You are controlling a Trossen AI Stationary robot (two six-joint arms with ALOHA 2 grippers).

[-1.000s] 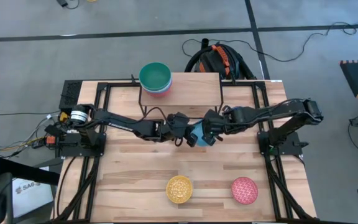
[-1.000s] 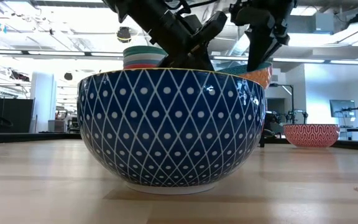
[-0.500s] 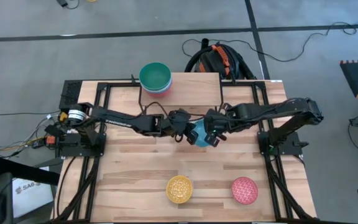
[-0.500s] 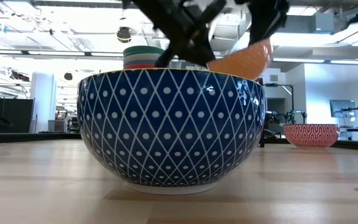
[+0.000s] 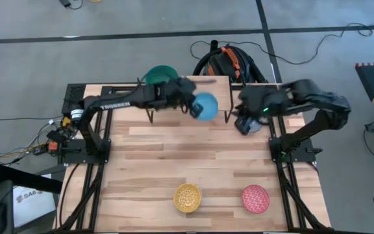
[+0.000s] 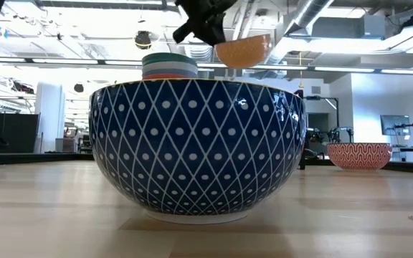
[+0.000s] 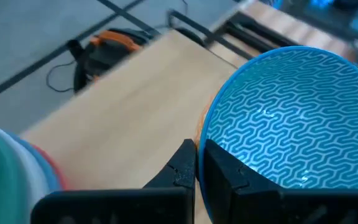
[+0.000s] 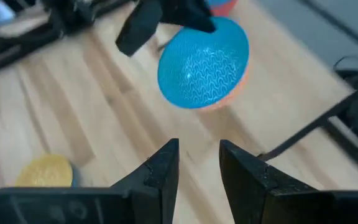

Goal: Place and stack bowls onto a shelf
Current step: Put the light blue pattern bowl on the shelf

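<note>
We see the left hand (image 5: 190, 107) clamped on the rim of the light blue bowl (image 5: 205, 106), held in the air over the shelf (image 5: 213, 88), just right of the teal-topped stack (image 5: 161, 75) (the likely target, lying to the bowl's left). The right hand (image 8: 196, 163) hangs with fingers parted, empty, off the shelf's right end

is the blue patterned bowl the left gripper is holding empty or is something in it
Empty. The left wrist view shows the blue patterned bowl's whole wavy-lined inside bare, with the left gripper shut on its rim.
</note>
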